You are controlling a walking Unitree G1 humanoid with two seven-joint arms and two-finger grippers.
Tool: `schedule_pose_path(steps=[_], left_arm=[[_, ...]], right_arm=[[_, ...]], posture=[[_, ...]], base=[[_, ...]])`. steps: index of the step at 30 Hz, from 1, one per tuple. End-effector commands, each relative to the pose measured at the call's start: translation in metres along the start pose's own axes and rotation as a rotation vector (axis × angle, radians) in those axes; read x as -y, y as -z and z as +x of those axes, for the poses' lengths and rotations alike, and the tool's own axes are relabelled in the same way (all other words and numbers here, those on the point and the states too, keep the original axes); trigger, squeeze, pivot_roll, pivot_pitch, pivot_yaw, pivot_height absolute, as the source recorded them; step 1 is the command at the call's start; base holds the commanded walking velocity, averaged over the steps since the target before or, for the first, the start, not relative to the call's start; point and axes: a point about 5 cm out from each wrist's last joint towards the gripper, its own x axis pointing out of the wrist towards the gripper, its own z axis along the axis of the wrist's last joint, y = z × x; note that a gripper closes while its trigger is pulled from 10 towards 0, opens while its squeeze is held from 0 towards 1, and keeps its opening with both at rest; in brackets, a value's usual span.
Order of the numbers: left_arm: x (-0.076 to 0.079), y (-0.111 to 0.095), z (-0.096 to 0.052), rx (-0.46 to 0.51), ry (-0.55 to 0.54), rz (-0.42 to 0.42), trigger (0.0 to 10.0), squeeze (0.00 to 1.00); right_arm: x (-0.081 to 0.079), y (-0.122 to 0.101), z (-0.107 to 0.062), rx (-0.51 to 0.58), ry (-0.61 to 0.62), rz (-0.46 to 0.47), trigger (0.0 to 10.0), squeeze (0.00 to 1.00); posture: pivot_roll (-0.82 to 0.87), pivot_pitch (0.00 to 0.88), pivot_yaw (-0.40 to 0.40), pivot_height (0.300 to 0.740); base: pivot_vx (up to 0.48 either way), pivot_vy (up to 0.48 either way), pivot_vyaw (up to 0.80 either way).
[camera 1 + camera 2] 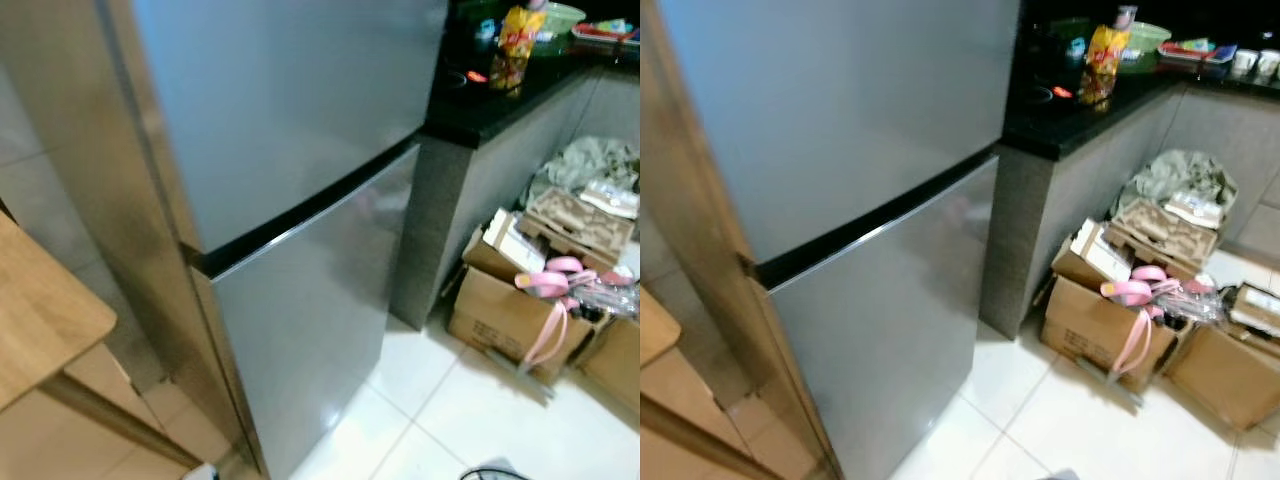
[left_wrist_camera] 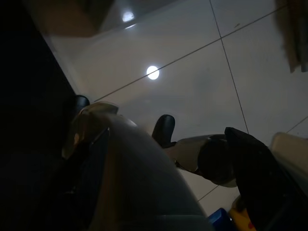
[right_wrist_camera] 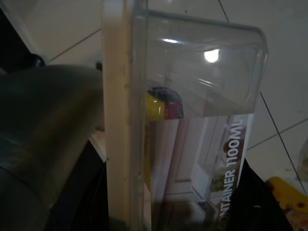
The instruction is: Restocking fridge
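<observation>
Two closed fridge doors face the robot while a clear container rides in its right gripper.

Both doors of the steel fridge [image 1: 300, 200] are shut, the dark seam between them running across the head views; a black worktop [image 1: 1080, 125] stands just beside it, carrying a yellow snack bag [image 1: 1102, 50], and cardboard boxes [image 1: 1100, 320] crowd the tiled floor [image 1: 1080, 420] near its base. The right gripper [image 3: 173, 202] appears to hold the clear plastic container [image 3: 192, 110] near its label end, a yellow-and-red item [image 3: 161, 106] visible inside; how far the jaws stand apart cannot be told. The left gripper [image 2: 211, 159] hangs low over the floor, its jaws' spread equally unreadable. Judged from this, the step is opening a door: the free left arm should take the door's edge, and the container should be kept level and away from the swing.
</observation>
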Motion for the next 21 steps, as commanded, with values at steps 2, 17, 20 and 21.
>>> schedule_pose_path(steps=[2, 17, 20, 21], left_arm=[[-0.0045, 0.0026, -0.0023, 0.004, -0.023, -0.026, 10.0, 0.0], [-0.0094, -0.0002, -0.0037, 0.024, -0.064, -0.036, 10.0, 0.0], [-0.0115, -0.0014, -0.0042, 0.027, -0.084, -0.026, 10.0, 0.0], [-0.0115, -0.0014, -0.0042, 0.027, -0.084, -0.026, 10.0, 0.0]], right_arm=[[-0.0034, -0.0075, 0.0016, 0.022, -0.022, -0.015, 10.0, 0.0], [-0.0068, -0.0041, 0.0016, 0.007, -0.063, -0.019, 10.0, 0.0], [-0.0073, -0.003, 0.0016, 0.001, -0.067, -0.018, 10.0, 0.0], [-0.0073, -0.003, 0.0016, 0.001, -0.067, -0.018, 10.0, 0.0]], posture=[[-0.09, 0.0, -0.004, 0.74], [-0.09, 0.0, -0.004, 0.74], [-0.09, 0.0, -0.004, 0.74], [-0.09, 0.0, -0.004, 0.74]], base=[[0.0, 0.0, 0.79], [0.0, 0.0, 0.79], [0.0, 0.0, 0.79], [0.0, 0.0, 0.79]])
